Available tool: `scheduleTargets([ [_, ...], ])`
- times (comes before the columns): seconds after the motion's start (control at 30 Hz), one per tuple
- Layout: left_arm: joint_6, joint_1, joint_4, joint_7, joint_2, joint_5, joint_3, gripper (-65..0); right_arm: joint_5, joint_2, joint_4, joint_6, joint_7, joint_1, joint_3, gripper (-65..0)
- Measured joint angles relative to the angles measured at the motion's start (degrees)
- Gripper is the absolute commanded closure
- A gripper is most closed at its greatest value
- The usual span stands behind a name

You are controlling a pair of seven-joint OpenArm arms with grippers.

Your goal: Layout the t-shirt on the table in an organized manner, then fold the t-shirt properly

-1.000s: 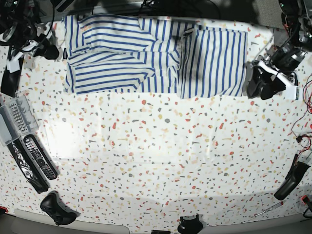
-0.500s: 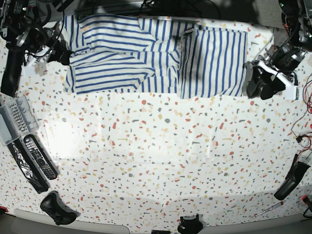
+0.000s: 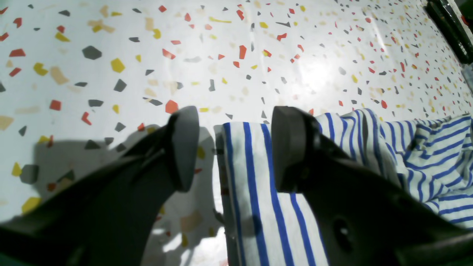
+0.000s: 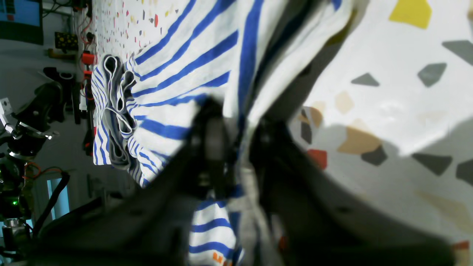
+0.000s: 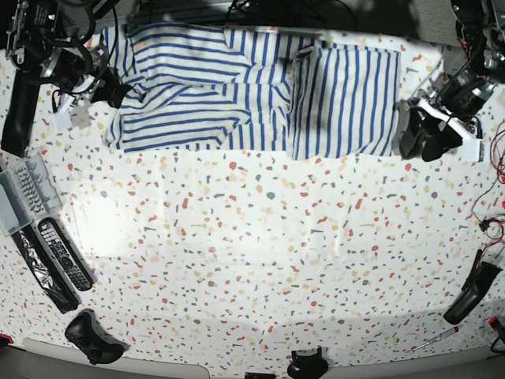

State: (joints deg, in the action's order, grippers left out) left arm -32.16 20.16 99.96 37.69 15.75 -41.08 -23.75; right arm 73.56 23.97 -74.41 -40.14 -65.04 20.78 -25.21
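The t-shirt (image 5: 252,91), white with blue stripes, lies partly folded at the far edge of the speckled table (image 5: 260,253). My right gripper (image 5: 117,93) is at the shirt's left edge and is shut on the cloth, which bunches there. The right wrist view shows its fingers (image 4: 212,136) pinching a fold of the striped shirt (image 4: 177,74). My left gripper (image 5: 414,146) rests open beside the shirt's right edge. In the left wrist view the left gripper (image 3: 236,147) stands open, with a corner of the shirt (image 3: 251,192) lying between and below the fingers.
Two remotes (image 5: 63,253), a grey tray (image 5: 22,189) and a black game controller (image 5: 93,338) lie along the table's left side. A black tool (image 5: 471,292) and red cables (image 5: 497,158) are at the right edge.
My right arm has moved in from the left to the shirt's left edge and shut on the cloth, bunching it. The left arm has not moved.
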Motion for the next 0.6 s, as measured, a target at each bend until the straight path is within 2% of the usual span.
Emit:
scheduleTargets([
  [0.2,0.0,0.0,0.0,0.0,-0.02,0.0,0.0,-29.0,0.0,-0.02,-0.09,0.0,-0.68,-1.57,-0.02,0.0],
  [0.37,-0.02,0.0,0.0,0.24,-0.02,0.0,0.0,-29.0,-1.2,-0.85,-1.99,0.26,-1.55,-1.31,-4.44,0.0],
  [0.5,0.0,0.02,0.0,1.29,-0.02,0.22,0.0,-29.0,-1.31,-0.94,-8.61,0.46,-2.1,0.63,-10.47,0.0],
  [0.6,-0.02,0.0,0.0,1.27,-0.02,0.17,0.0,-29.0,0.04,-0.59,-17.44,0.46,-1.46,3.15,-12.46,0.0],
])
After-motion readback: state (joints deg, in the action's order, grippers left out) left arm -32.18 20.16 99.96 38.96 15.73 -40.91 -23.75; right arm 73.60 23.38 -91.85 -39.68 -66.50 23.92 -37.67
